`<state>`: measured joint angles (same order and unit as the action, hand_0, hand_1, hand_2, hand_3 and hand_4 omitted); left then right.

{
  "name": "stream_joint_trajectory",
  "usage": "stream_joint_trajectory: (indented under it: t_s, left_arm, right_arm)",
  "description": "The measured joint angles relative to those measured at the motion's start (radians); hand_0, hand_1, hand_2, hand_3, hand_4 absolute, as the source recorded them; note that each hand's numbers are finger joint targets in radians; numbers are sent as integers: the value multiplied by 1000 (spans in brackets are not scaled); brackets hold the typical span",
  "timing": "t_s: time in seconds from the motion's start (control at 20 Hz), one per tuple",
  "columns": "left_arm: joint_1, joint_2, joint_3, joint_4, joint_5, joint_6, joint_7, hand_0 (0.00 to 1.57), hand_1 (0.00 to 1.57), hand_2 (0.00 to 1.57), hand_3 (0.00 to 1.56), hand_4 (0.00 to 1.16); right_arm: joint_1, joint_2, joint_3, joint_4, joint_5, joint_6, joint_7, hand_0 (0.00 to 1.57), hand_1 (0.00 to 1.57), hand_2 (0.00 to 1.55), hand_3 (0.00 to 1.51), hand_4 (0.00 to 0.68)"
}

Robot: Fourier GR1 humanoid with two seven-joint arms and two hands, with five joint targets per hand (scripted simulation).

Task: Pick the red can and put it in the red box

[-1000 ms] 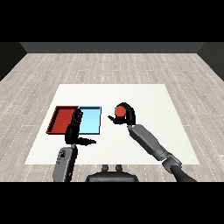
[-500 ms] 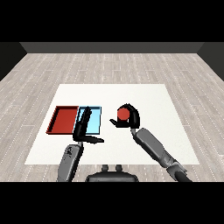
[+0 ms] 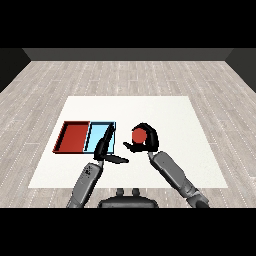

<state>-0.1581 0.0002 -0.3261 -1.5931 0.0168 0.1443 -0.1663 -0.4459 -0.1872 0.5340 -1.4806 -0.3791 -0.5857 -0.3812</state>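
1. my right hand (image 3: pixel 146 141) is curling round the red can (image 3: pixel 138 135), fingers arching over its top and far side while the thumb is reaching in from the near left; the can is showing between them.
2. the can is sitting just right of the light blue tray (image 3: pixel 101 137), outside both trays, above the white bench (image 3: pixel 190 125); i cannot tell whether it is touching the bench.
3. the red tray (image 3: pixel 74 137) is lying left of the blue one, the two touching side by side.
4. my left hand (image 3: pixel 104 150) is hovering open at the blue tray's near right edge, fingers pointing straight forward and thumb sticking out to the right, holding nothing.
5. compared with a second ago, my right hand and the can are sitting closer to me, and my left hand is further right.
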Motion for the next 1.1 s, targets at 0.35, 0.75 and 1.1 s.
stream_joint_trajectory:
  t_s: [0.35,0.75,1.1]
  left_arm:
    - [-33,0,-72,131,48,65,-68,0,0,0,0,0]
    - [-74,0,-98,200,96,93,-81,0,0,0,0,0]
    - [-99,1,-152,244,152,127,-106,0,0,0,0,0]
  right_arm:
    - [16,66,-40,-32,91,44,43,1472,1472,1445,1393,652]
    - [49,142,-100,-22,190,123,47,1469,1469,1437,1386,662]
    - [53,178,-102,-27,208,148,49,1459,1459,1435,1403,654]
